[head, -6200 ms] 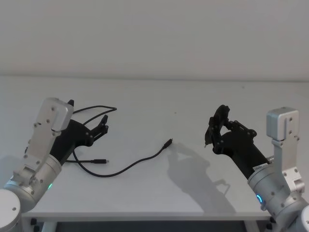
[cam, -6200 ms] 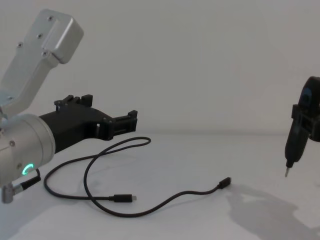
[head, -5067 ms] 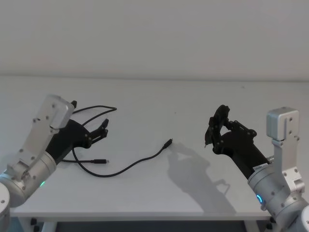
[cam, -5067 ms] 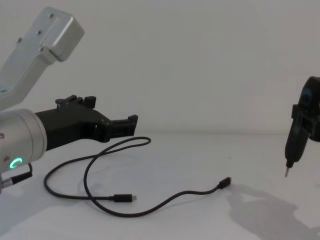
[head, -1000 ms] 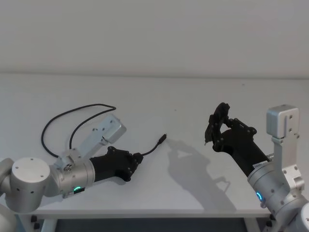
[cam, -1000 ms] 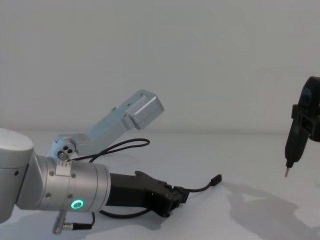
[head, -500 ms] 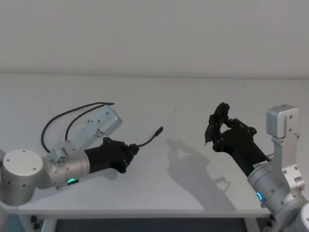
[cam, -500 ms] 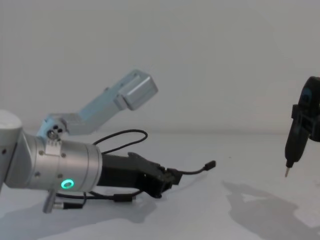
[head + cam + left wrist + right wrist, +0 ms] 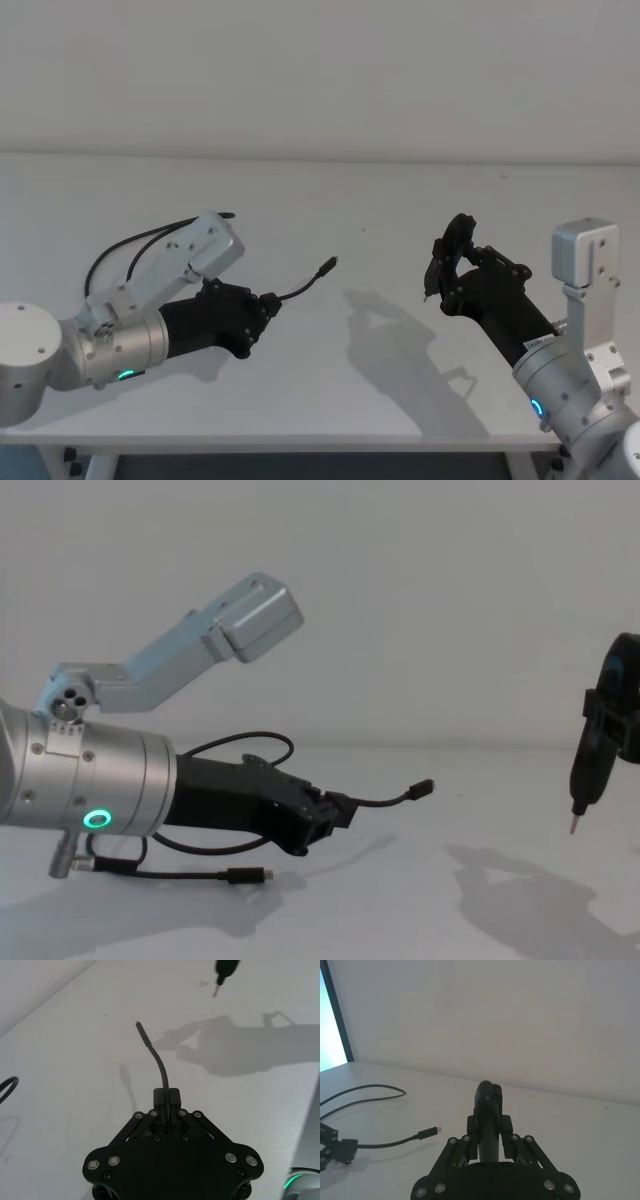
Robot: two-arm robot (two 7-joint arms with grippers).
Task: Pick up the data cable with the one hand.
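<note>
Left hand (image 9: 167,1096) gripped the data cable (image 9: 162,1071), plug end jutting straight ahead; right hand (image 9: 448,268), holding a tool (image 9: 588,760), hung well apart.

I find no legible text, number or brand anywhere; the small white label (image 9: 541,343) on my right forearm (image 9: 515,322) is too small to read.

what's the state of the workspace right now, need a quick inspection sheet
surface: white table, arm shadows on it
job's things: data cable gripped near one plug, that end raised; other plug lies on the table
clutter: nothing seen
grippers: left claw shut on the cable; right claw parked at the right, holding a pointed tool
cables: data cable loops behind the left arm
surroundings: plain white wall
</note>
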